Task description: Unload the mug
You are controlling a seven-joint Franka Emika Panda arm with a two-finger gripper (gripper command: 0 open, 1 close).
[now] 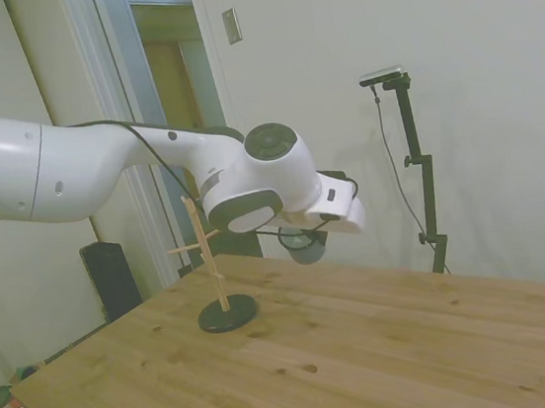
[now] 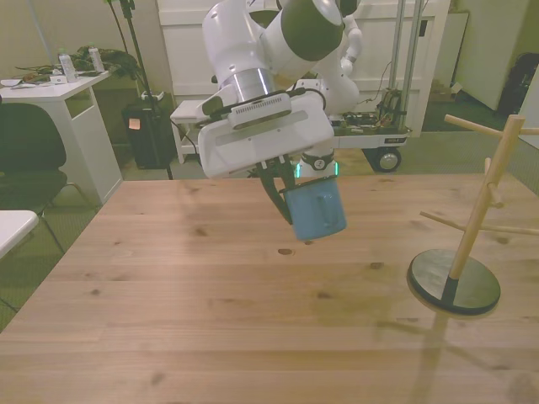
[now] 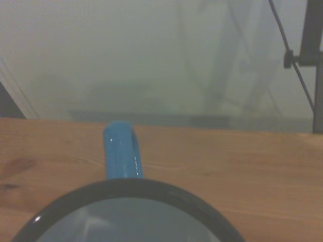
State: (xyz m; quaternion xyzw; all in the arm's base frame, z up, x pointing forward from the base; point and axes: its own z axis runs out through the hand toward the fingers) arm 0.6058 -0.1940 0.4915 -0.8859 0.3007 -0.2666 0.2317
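Note:
The light-blue mug (image 2: 316, 210) hangs tilted in the air over the middle of the wooden table (image 2: 194, 303), well clear of its surface. My gripper (image 2: 293, 183) is shut on the mug from above, with a dark finger (image 2: 276, 194) along its side. From the side, the mug (image 1: 304, 243) shows only as a dark-rimmed shape under the gripper (image 1: 301, 230). Close up, the wrist view fills with the mug's dark rim (image 3: 126, 189), pale inside and blue handle (image 3: 122, 151), with the table beyond.
A wooden mug tree (image 2: 493, 198) on a dark round base (image 2: 455, 282) stands at the front view's right, with bare pegs; it also appears in the side view (image 1: 210, 261). A dark chair (image 2: 29, 160) and a white desk (image 2: 59, 88) stand off the table.

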